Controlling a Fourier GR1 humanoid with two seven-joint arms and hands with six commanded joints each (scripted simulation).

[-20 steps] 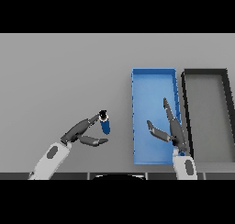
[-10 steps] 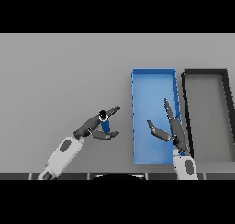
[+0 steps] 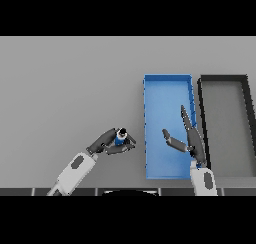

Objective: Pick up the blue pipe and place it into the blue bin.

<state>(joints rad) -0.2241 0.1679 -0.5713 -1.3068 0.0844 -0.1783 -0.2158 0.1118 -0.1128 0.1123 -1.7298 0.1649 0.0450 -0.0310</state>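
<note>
I have the pipe [image 3: 120,136] pinched in the left robot hand [image 3: 109,142], fingers and thumb curled round it, near the worktop's [image 3: 65,83] front edge and just left of the blue bin [image 3: 167,83]. It looks roughly end-on from the head view, so I read it as held close to upright, though I can't be sure of the tilt.

The right robot hand [image 3: 189,138] hangs over the bin's right side with its fingers straight and spread, holding nothing. A black bin [image 3: 223,79] stands against the blue one on its right.

The step in hand, as I judge it, is the carry into the bin. I'd lift enough to clear the near wall, then travel right until the pipe is well inside the rim before letting go. The right robot hand sits in that space, so I'd aim for the bin's left half or draw that hand back to avoid a knock.
</note>
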